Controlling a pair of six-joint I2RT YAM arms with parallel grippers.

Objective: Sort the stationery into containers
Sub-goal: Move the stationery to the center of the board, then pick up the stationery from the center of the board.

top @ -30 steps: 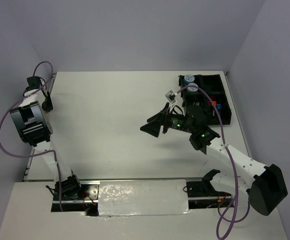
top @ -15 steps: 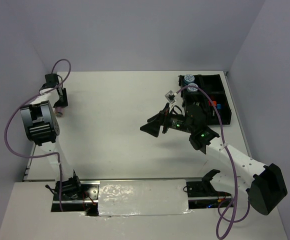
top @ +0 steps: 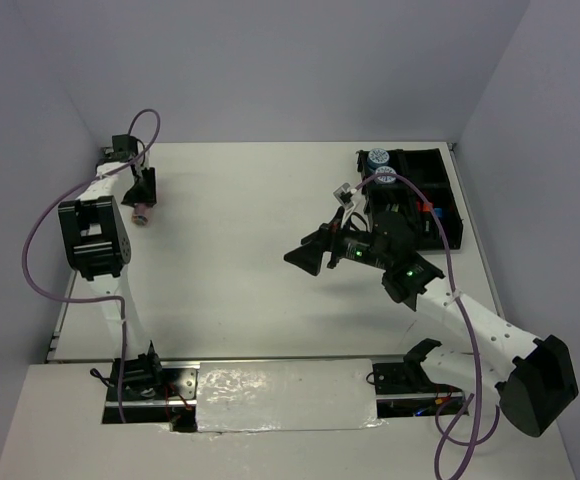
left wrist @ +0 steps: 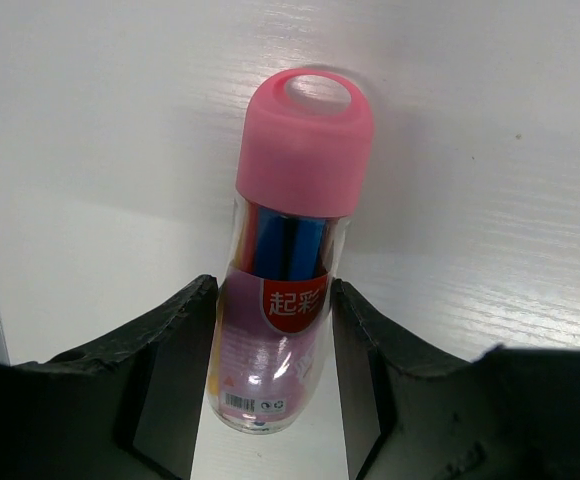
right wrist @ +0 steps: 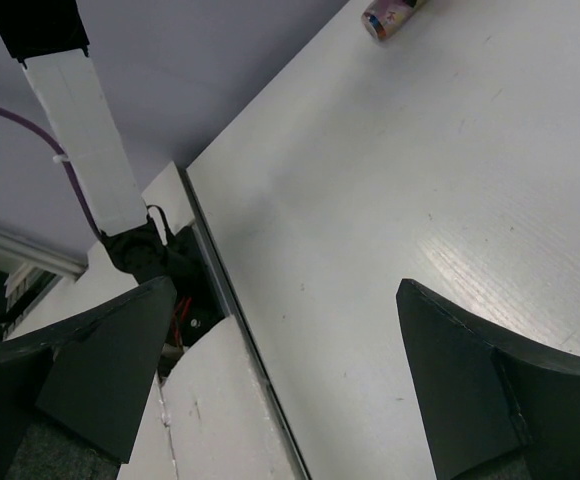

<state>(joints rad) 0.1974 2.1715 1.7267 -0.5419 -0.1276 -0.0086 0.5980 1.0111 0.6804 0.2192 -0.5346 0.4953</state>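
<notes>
Pink-capped bottle (left wrist: 288,300) is sitting clamped near its base between the left fingers (left wrist: 170,370), so carrying it level to the tray (top: 454,200) seems wise; right fingers (right wrist: 490,400) are gaping empty.

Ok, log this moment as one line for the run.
left tool: shut on pink bottle | right tool: open, empty, above table | tray: holds two tubs

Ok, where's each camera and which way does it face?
Top: above and behind the bases, looking down on the table; left arm, right arm and tray show.
Left wrist: looks down past the left claw at the bottle it grips.
Right wrist: looks across the table toward the bottle, open right claw in the foreground.
Shared: all three see the bottle.
</notes>
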